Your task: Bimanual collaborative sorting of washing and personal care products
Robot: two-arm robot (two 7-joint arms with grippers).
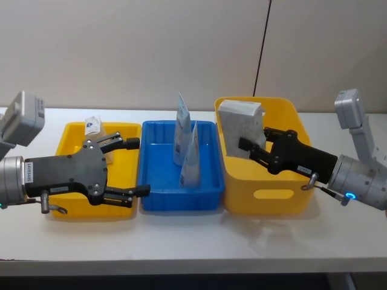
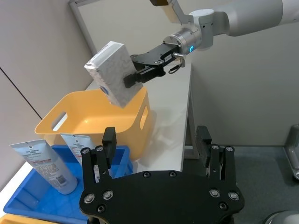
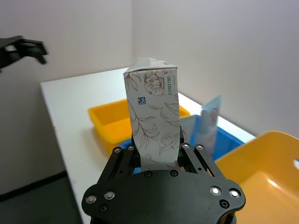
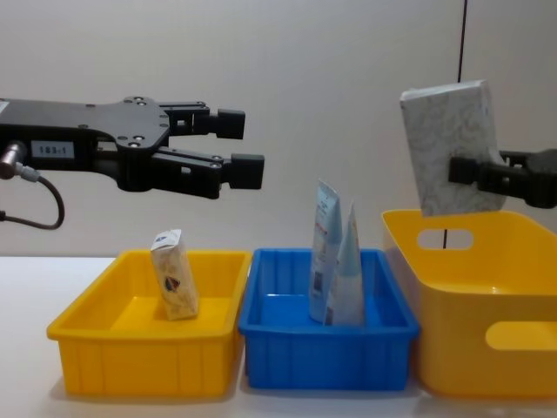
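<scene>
Right gripper (image 1: pixel 245 148): clenched on the lower end of the marbled soft pack (image 1: pixel 240 124), held just above the tall yellow bin (image 1: pixel 269 196); long axis near upright, leaning slightly, free end up. Left gripper (image 1: pixel 138 167): spread wide, empty, hovering over the low yellow tray (image 1: pixel 69 130), small beige pack (image 4: pixel 174 274) standing inside. In the blue tray (image 1: pixel 181 202) between, two squeeze tubes (image 1: pixel 183 124) upright, crimped ends up.

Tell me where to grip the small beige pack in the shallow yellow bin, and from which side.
Probably by its upper half, from above: the small beige pack stands nearly upright, and the walls of the shallow yellow bin block a low approach. The open left claw hangs above that bin; the right claw holds the soft pack.
</scene>
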